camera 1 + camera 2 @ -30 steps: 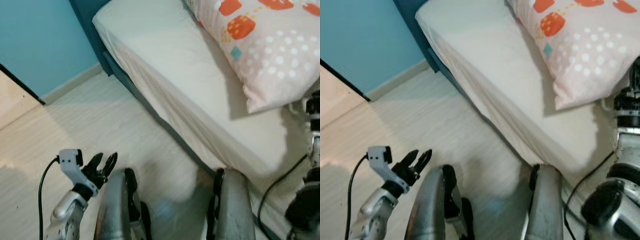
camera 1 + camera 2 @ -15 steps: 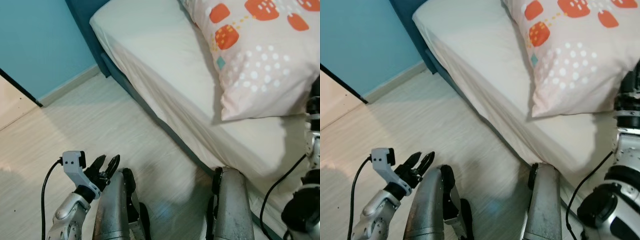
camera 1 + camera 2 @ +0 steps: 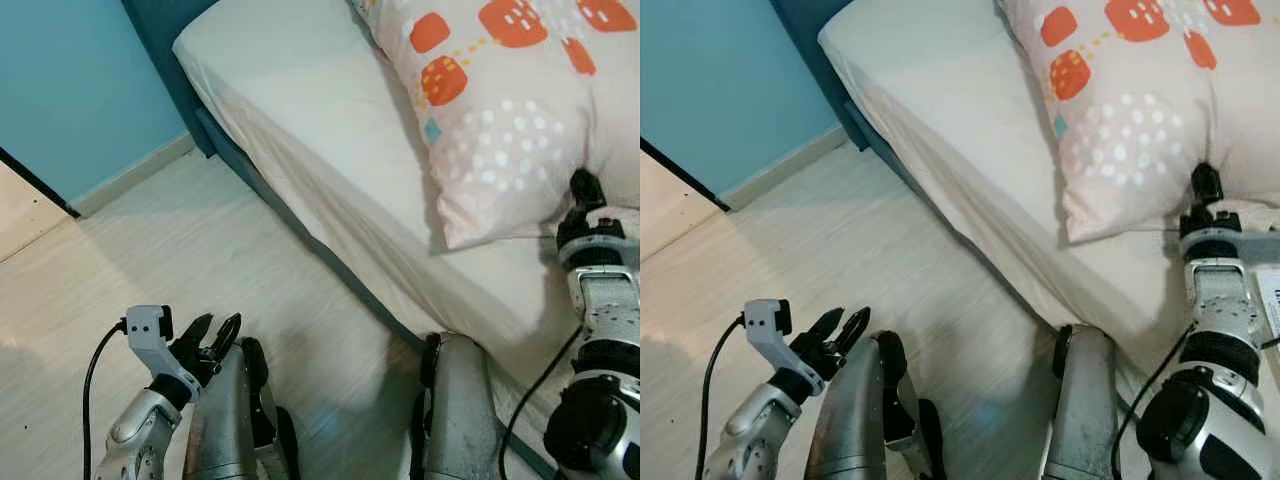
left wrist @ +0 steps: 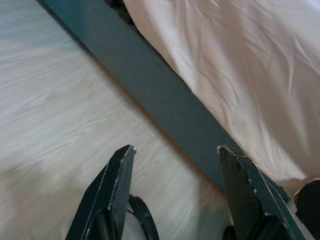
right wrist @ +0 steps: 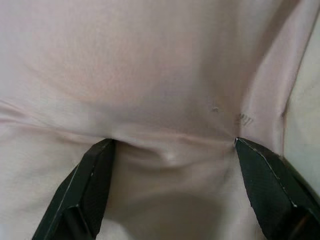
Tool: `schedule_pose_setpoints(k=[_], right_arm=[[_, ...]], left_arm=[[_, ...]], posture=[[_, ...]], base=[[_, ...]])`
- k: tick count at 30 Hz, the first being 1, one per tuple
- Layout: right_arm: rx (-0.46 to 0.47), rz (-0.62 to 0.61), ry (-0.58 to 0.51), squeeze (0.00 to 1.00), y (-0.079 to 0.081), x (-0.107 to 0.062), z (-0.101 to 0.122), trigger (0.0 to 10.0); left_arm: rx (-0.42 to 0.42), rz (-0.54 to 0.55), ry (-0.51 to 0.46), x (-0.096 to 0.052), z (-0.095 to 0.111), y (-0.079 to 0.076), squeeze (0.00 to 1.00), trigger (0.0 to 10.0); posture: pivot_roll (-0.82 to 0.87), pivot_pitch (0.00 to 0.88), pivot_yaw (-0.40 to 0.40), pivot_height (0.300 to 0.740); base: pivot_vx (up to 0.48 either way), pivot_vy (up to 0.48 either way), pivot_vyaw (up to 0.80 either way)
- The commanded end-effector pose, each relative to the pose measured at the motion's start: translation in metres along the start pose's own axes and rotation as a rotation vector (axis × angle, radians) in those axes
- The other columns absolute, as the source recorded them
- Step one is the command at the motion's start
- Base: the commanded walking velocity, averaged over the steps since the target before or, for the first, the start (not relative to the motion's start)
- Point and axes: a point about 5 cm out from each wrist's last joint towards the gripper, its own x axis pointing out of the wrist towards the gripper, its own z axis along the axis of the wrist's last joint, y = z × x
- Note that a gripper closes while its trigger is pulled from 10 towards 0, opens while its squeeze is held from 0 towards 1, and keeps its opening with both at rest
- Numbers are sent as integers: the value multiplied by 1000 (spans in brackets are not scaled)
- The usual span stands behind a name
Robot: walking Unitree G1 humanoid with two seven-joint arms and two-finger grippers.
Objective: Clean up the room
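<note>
A pink pillow point(image 3: 500, 110) with orange and white patterns lies on the bed's cream sheet point(image 3: 320, 110), near the edge. My right gripper point(image 3: 583, 186) reaches up to the pillow's lower edge. In the right wrist view its fingers point(image 5: 85, 185) stand wide apart, and my right gripper point(image 5: 172, 145) is open with its tips pressed against the pillow fabric point(image 5: 165, 75). My left gripper point(image 3: 212, 330) hangs low beside my left leg, open and holding nothing. In the left wrist view my left gripper point(image 4: 175, 147) points over the floor toward the bed's dark base point(image 4: 165, 95).
The bed's dark blue frame point(image 3: 300, 225) runs diagonally across the pale wood floor point(image 3: 170, 260). A teal wall point(image 3: 70, 80) with a light skirting board stands at the left. My two silver legs point(image 3: 460, 410) stand close to the bed edge.
My right arm has moved down, bringing its gripper to the pillow's lower edge. The view has shifted slightly. The left gripper stays low and open.
</note>
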Motion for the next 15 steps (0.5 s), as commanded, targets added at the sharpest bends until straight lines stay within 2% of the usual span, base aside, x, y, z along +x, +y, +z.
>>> schedule_pose_setpoints(k=[1,5,9,14,15], right_arm=[[-4,-178,48,0,-38,-18,-12,10000],[20,-103,9,0,-31,-23,-5,10000],[117,26,-28,0,-17,-19,-3,10000],[162,90,16,0,-5,-10,-14,10000],[201,115,43,0,6,-2,-23,10000]], left_arm=[[-20,23,47,-10,-12,4,0,10000],[-28,14,54,-9,-15,2,0,10000],[-30,6,55,-6,-16,0,0,10000],[-28,5,51,-5,-14,0,0,10000],[-25,4,50,-7,-14,0,0,10000]], posture=[[102,444,107,452],[90,439,112,452],[88,436,116,452],[96,440,120,452],[102,443,123,452]], base=[[0,0,0],[0,0,0],[0,0,0],[0,0,0],[0,0,0]])
